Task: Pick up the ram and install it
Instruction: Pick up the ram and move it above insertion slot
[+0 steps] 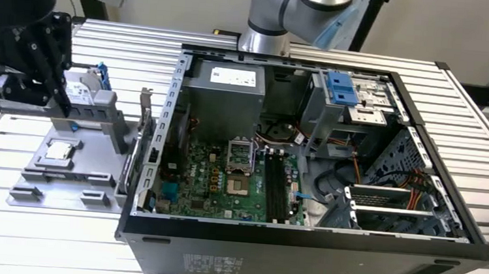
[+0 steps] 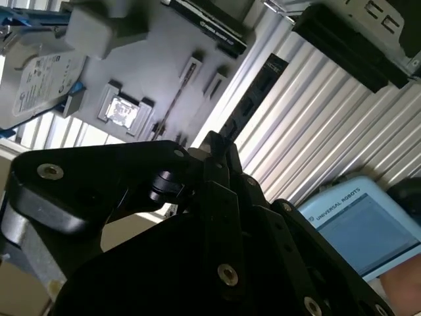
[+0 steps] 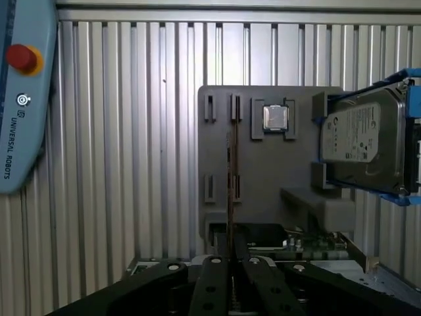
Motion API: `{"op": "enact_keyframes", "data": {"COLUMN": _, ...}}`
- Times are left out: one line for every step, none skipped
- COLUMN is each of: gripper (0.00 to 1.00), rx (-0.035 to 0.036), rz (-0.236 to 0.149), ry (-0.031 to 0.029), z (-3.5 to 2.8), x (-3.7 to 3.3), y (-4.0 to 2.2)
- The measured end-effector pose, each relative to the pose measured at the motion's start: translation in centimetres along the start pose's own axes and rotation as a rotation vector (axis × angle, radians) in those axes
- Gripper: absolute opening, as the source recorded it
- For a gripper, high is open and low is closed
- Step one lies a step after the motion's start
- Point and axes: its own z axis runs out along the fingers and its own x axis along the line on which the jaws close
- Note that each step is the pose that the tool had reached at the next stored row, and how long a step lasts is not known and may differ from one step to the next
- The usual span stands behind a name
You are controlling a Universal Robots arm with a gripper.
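In the exterior view, the gripper [image 1: 56, 89] is seen hanging above the grey holder tray [image 1: 66, 178] at the exterior view's left, well apart from the open computer case [image 1: 306, 243]. The tray is a matt moulded block with small clips. A silver hard drive [image 1: 82, 95] in blue brackets is stood at its far side. Inside the sheet-metal case, long black memory slots [image 1: 276, 182] are set into the green motherboard [image 1: 215, 180]. Everything is carried by a ribbed aluminium desk [image 1: 472, 129].

In the first wrist view, the ram [image 3: 230, 191] is seen edge-on as a thin brownish line running out from between the fingers [image 3: 212, 276]. The fingers are drawn narrow against its two flat faces, so the stick is judged to be held, off the tray and above its row of clips. A square, metal-capped processor [image 3: 275, 117] is seated just beside that row.

In the second wrist view, the ram [image 2: 174, 102] is shown as a broad dark strip in front of the ribbed desk, with its near end hidden behind the black finger links.

The step in hand is judged to be the carry from tray to case, with installation not yet done. It is best done with the clamp placed near the middle of the stick, so that the thin board is not levered. The board should be held on edge and level, parallel to the slots. Only light pressure is called for: the board is rigid but brittle, and its smooth faces could slip or twist in hard fingers.
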Motion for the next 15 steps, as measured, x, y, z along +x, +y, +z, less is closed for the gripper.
{"op": "enact_keyframes", "data": {"gripper": 0.0, "rx": 0.0001, "rz": 0.0, "ry": -0.0001, "z": 0.0, "x": -0.04, "y": -0.42}}
{"op": "enact_keyframes", "data": {"gripper": 0.0, "rx": 0.0001, "rz": 0.0, "ry": -0.0001, "z": 0.0, "x": -0.08, "y": -0.83}}
{"op": "enact_keyframes", "data": {"gripper": 0.0, "rx": 0.0001, "rz": 0.0, "ry": -0.0001, "z": -0.01, "x": -0.13, "y": -1.22}}
{"op": "enact_keyframes", "data": {"gripper": 0.0, "rx": 0.0, "rz": 0.0, "ry": -0.0001, "z": -0.01, "x": -0.17, "y": -1.6}}
{"op": "enact_keyframes", "data": {"gripper": 0.0, "rx": 0.0, "rz": 0.0, "ry": 0.0, "z": -0.02, "x": -0.21, "y": -2.0}}
{"op": "enact_keyframes", "data": {"gripper": 0.0, "rx": 0.0, "rz": 0.0, "ry": 0.0, "z": -0.02, "x": -0.26, "y": -2.4}}
{"op": "enact_keyframes", "data": {"gripper": 0.0, "rx": 0.0001, "rz": 0.0, "ry": 0.0, "z": -0.02, "x": -0.3, "y": -2.8}}
{"op": "enact_keyframes", "data": {"gripper": 0.0, "rx": 0.0001, "rz": 0.0, "ry": -0.0001, "z": -0.02, "x": -0.35, "y": -3.21}}
{"op": "enact_keyframes", "data": {"gripper": 0.0, "rx": 0.0001, "rz": 0.0, "ry": -0.0001, "z": -0.03, "x": -0.4, "y": -3.64}}
{"op": "enact_keyframes", "data": {"gripper": 0.0, "rx": 0.0001, "rz": 0.0, "ry": 0.0, "z": -0.04, "x": -0.44, "y": -4.07}}
{"op": "enact_keyframes", "data": {"gripper": 0.0, "rx": 0.0, "rz": 0.0, "ry": 0.0, "z": -0.04, "x": -0.49, "y": -4.51}}
{"op": "enact_keyframes", "data": {"gripper": 0.0, "rx": 0.0, "rz": 0.0, "ry": 0.0, "z": -0.05, "x": -0.53, "y": -4.96}}
{"op": "enact_keyframes", "data": {"gripper": 0.0, "rx": 0.0001, "rz": 0.0, "ry": -0.0001, "z": -0.05, "x": -0.57, "y": -5.41}}
{"op": "enact_keyframes", "data": {"gripper": 0.0, "rx": 0.0001, "rz": 0.0, "ry": -0.0001, "z": -0.05, "x": -0.62, "y": -5.83}}
{"op": "enact_keyframes", "data": {"gripper": 0.0, "rx": 0.0001, "rz": 0.0, "ry": -0.0001, "z": -0.06, "x": -0.66, "y": -6.29}}
